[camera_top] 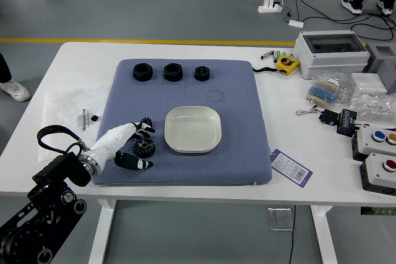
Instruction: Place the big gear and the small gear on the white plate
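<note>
My left hand [147, 148] reaches in from the lower left over the blue-grey mat, its fingers and thumb spread on either side of the big gear [144, 148]. The black toothed big gear lies on the mat between them, not visibly gripped. Just beyond the upper fingers the small gear [146, 120] shows, partly covered by them. The white plate [193, 129] rests on the mat to the right of both gears, with nothing on it. My right arm is out of view.
Three black nuts, one of them a hex nut [173, 72], line the back of the mat [241, 159]. A yellow tape measure [287, 63], a grey-white box [331, 54], plastic bags and button boxes [378, 174] occupy the right side. A clear bag [68, 112] lies left.
</note>
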Controlling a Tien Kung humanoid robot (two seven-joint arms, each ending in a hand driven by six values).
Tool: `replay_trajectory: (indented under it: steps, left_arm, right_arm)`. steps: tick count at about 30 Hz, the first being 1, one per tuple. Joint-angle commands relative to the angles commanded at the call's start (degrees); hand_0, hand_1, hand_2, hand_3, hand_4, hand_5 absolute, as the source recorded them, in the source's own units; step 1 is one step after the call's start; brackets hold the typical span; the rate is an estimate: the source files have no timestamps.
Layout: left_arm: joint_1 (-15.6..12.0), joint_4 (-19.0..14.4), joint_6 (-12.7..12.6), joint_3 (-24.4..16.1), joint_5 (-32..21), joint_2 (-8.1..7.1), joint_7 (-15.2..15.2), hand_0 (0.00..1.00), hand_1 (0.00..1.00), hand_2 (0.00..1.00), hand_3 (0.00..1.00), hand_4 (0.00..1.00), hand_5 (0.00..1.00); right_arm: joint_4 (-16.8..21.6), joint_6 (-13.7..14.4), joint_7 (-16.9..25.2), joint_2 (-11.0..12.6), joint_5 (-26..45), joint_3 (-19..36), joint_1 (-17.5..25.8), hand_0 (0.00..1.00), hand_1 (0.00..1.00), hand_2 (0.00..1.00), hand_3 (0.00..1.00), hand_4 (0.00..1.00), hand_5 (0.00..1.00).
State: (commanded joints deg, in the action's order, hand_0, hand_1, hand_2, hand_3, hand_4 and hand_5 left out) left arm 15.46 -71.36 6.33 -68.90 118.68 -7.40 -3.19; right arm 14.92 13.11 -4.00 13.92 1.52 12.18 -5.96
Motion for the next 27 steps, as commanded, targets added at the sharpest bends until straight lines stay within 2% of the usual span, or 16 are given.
replay_trajectory:
  steps: [1,2,7,8,13,14,19,20,27]
  left_arm:
    - [0.0,0.0,-0.1,0.0,0.0,0.00,0.0,0.683,0.679,0.722,0.762,0.933,0.093]
    - [0.1,0.2,-0.3,0.1,0.0,-0.01,0.1,0.671,0.665,0.704,0.689,0.916,0.092]
    - [0.5,0.9,-1.2,0.3,0.0,-0.02,0.2,0.671,0.665,0.704,0.689,0.916,0.092]
    - [0.5,1.0,-1.5,0.3,0.0,0.00,0.1,0.592,0.590,0.595,0.576,0.833,0.084]
    - [0.7,1.2,-2.6,0.4,-0.3,0.01,0.2,0.592,0.590,0.595,0.576,0.833,0.084]
    - [0.7,1.2,-2.7,0.4,-0.3,0.02,0.2,0.500,0.526,0.550,0.566,0.751,0.114]
    - [1.0,1.4,-3.0,0.4,-0.6,0.07,0.1,0.500,0.526,0.550,0.566,0.751,0.114]
    - [1.0,1.4,-3.1,0.4,-0.5,0.07,0.1,0.461,0.503,0.534,0.565,0.731,0.118]
    - [1.1,1.3,-3.1,0.1,-0.4,0.04,0.1,0.441,0.497,0.528,0.562,0.725,0.123]
  right_arm:
    - [0.0,0.0,0.0,0.0,0.0,0.0,0.0,0.683,0.656,0.738,0.593,0.805,0.712]
    - [0.0,0.0,0.1,0.0,0.2,-0.1,0.0,0.682,0.656,0.738,0.593,0.806,0.713]
    - [0.0,0.0,0.1,0.0,0.5,-0.2,-0.1,0.682,0.656,0.738,0.593,0.806,0.713]
    - [0.0,0.0,0.1,0.0,0.5,-0.3,-0.1,0.682,0.656,0.738,0.593,0.806,0.714]
    - [0.0,-0.1,0.2,0.1,0.7,-0.4,-0.2,0.682,0.656,0.738,0.593,0.806,0.714]
    - [0.0,-0.1,0.2,0.1,0.7,-0.4,-0.2,0.683,0.656,0.738,0.593,0.807,0.715]
    - [0.0,-0.1,0.3,0.1,0.9,-0.5,-0.4,0.683,0.656,0.738,0.593,0.807,0.715]
    - [0.0,-0.1,0.3,0.1,1.0,-0.5,-0.4,0.683,0.656,0.738,0.591,0.807,0.715]
    - [0.0,-0.1,0.4,0.2,1.2,-0.6,-0.6,0.682,0.656,0.738,0.592,0.806,0.715]
